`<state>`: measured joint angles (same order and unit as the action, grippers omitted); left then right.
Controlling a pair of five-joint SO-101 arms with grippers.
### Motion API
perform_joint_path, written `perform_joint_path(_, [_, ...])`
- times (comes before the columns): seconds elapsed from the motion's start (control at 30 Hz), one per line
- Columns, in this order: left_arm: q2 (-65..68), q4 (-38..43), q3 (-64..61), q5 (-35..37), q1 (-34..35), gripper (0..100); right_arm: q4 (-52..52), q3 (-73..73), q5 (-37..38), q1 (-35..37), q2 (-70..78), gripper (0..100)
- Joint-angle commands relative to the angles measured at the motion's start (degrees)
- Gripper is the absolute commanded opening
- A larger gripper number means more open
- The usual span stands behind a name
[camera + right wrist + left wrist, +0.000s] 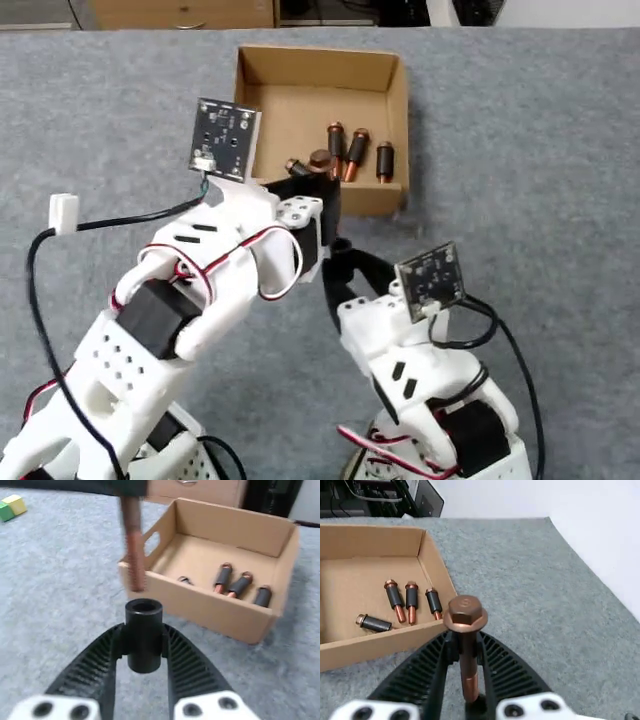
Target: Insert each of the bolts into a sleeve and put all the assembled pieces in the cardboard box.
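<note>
Left gripper (465, 639): fingers clamped on the bolt (466, 652) just under its hex head, with the threaded end hanging down. Right gripper (143, 632): fingers closed around the black sleeve (144, 647), which stands upright with its bore open. The bolt tip hangs above the sleeve mouth, apart from it and a shade off its line; I cannot tell the offset in depth. Likely failure is the tip landing on the sleeve rim rather than in the bore, because of that offset. The push could then tip the sleeve in its grip or swing the bolt about its narrow hold. In the high view the cardboard box (403, 120) sits at 12 o'clock from both grippers, close by, with four assembled pieces (355, 155) inside. Its near wall could be clipped during the drop-off.
</note>
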<state>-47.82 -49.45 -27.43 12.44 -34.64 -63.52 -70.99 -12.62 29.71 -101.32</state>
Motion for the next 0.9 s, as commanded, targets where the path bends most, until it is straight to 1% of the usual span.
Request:
perform_joint_path(0.0, [-1.80,1.67,0.09,0.18,-0.70,2,1.85,-0.13,-0.18,4.18,-0.84,0.2])
perform_joint_path(0.27, [-1.89,1.23,0.09,0.09,-0.70,2,1.85,-0.13,-0.18,4.35,-0.84,0.2])
perform_joint_path(0.33, [-2.07,1.14,0.09,-0.18,-0.70,2,1.85,-0.04,-0.18,2.95,-0.84,0.2])
perform_joint_path(0.43, [-4.18,0.97,-0.97,-0.18,-0.70,2,1.76,-0.04,-0.18,1.27,-0.84,0.2])
perform_joint_path(0.6, [-8.22,0.88,-3.96,-0.18,-0.70,2,1.76,-0.04,-0.18,1.10,-0.84,0.2])
perform_joint_path(0.87, [-8.92,0.79,-6.95,0.18,-0.70,2,1.85,0.13,-0.18,1.36,-0.84,0.2])
